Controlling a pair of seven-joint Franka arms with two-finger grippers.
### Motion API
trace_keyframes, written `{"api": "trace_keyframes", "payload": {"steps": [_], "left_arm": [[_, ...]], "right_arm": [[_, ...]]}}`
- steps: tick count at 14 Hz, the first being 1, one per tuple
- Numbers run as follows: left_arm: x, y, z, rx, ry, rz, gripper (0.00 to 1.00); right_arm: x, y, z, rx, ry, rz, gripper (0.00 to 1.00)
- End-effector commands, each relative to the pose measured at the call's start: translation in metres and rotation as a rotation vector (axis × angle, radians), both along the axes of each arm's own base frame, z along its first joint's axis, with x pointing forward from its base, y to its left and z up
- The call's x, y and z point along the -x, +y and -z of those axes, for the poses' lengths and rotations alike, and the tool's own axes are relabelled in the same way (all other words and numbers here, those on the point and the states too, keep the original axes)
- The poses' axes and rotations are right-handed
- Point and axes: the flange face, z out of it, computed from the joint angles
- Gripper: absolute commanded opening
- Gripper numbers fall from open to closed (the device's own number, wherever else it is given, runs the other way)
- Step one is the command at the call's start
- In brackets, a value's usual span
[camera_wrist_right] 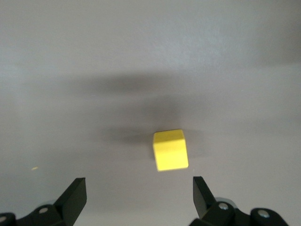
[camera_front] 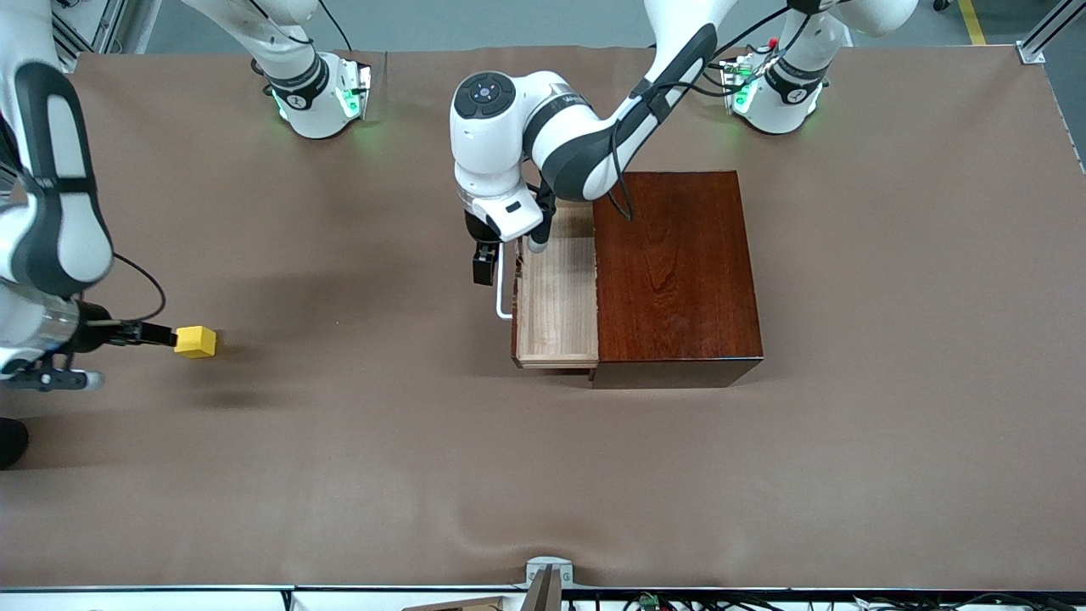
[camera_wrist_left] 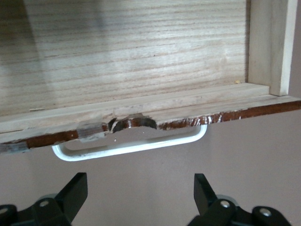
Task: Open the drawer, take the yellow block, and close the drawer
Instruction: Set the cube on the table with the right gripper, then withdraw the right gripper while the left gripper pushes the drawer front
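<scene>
Just ahead of the left gripper (camera_front: pixel 485 270) runs the white bar handle (camera_wrist_left: pixel 134 145) of the drawer (camera_front: pixel 560 297), and this is the relation the closing move turns on. The handle's long axis lies across the gripper's gap, parallel to the line between its two fingers, which stand spread wide with nothing between them. The bar sits just clear of the fingertips, not yet between them and, as far as the left wrist view shows, not touched. The drawer is pulled well out of the dark wooden box (camera_front: pixel 674 271) toward the right arm's end of the table, and its light-wood floor shows bare, with no block in it. Since the left gripper is right at the handle and the right one is well apart from the box, I judge that the push to close falls to the left arm, and that the push must go straight along the drawer's slide, at right angles to the bar.

Under the right gripper (camera_wrist_right: pixel 138 195), near the right arm's end of the table, the yellow block (camera_front: pixel 196 341) appears to rest on the brown tablecloth (camera_front: pixel 543 475). The right wrist view shows the block ahead of the fingertips and off centre toward the right-hand finger, outside the fingers, which are released and wide apart. So the block is out and let go; only the drawer is left to shut.
</scene>
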Motion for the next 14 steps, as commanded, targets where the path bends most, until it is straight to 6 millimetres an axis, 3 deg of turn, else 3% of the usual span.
{"api": "trace_keyframes", "payload": {"steps": [1, 7, 11, 14], "left_arm": [[-0.001, -0.007, 0.015, 0.024, 0.038, -0.065, 1.00], [-0.004, 0.005, 0.022, -0.013, 0.137, -0.103, 1.00], [-0.005, 0.010, 0.027, -0.053, 0.139, -0.067, 1.00], [-0.013, 0.016, 0.025, -0.063, 0.120, -0.073, 1.00]], "right_arm": [[0.019, 0.030, -0.062, 0.011, -0.008, 0.017, 1.00], [0.050, 0.083, -0.191, 0.017, 0.027, 0.042, 1.00], [0.064, 0.113, -0.236, 0.025, 0.009, 0.041, 1.00], [0.074, 0.118, -0.258, 0.026, -0.047, 0.035, 1.00]]}}
